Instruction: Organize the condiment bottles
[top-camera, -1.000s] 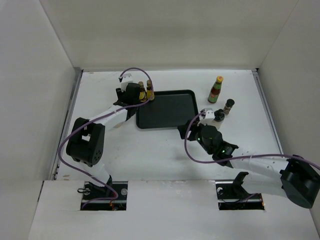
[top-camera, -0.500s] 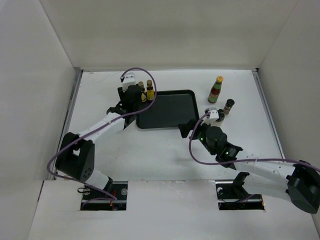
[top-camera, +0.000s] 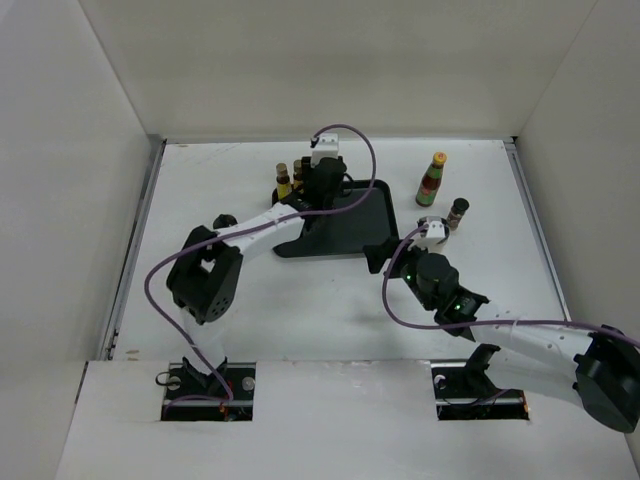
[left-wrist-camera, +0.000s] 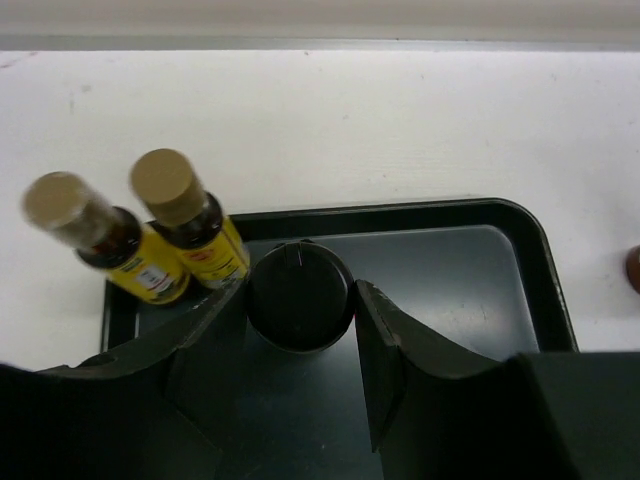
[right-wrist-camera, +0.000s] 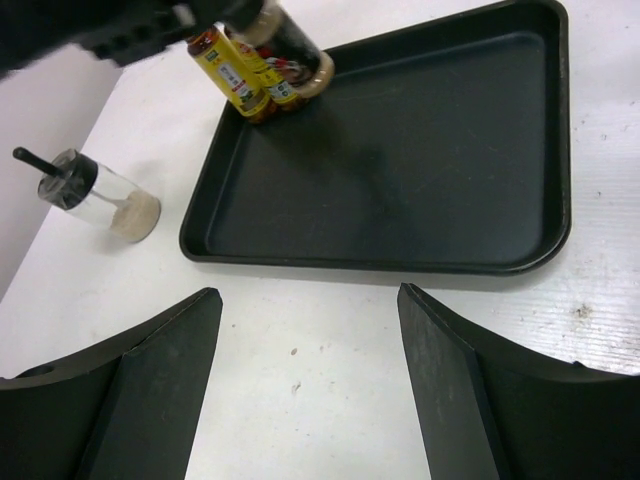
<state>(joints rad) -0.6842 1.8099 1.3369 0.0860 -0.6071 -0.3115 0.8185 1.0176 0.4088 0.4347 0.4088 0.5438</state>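
At the upper left of the left wrist view, two yellow-labelled bottles (left-wrist-camera: 185, 225) stand side by side in the tray's (left-wrist-camera: 450, 270) far corner. Just beside them the left gripper (left-wrist-camera: 300, 292) clamps a dark jar (left-wrist-camera: 300, 300) over the tray floor; whether the jar has touched down I cannot tell. The risk is that releasing here swings the near finger into the closest yellow bottle and topples both. Further right, the right gripper (right-wrist-camera: 308, 295) stands wide and empty.

Black-fingered left claw (left-wrist-camera: 300, 295) around a dark jar (left-wrist-camera: 300, 305), black lid. Just left of the claw, two yellow-labelled bottles (left-wrist-camera: 190, 225) (left-wrist-camera: 115, 245) — tan caps, dark brown contents, red print. Below it a plain black tray (left-wrist-camera: 480, 260); white table (left-wrist-camera: 400, 120) beyond, faintly scuffed.
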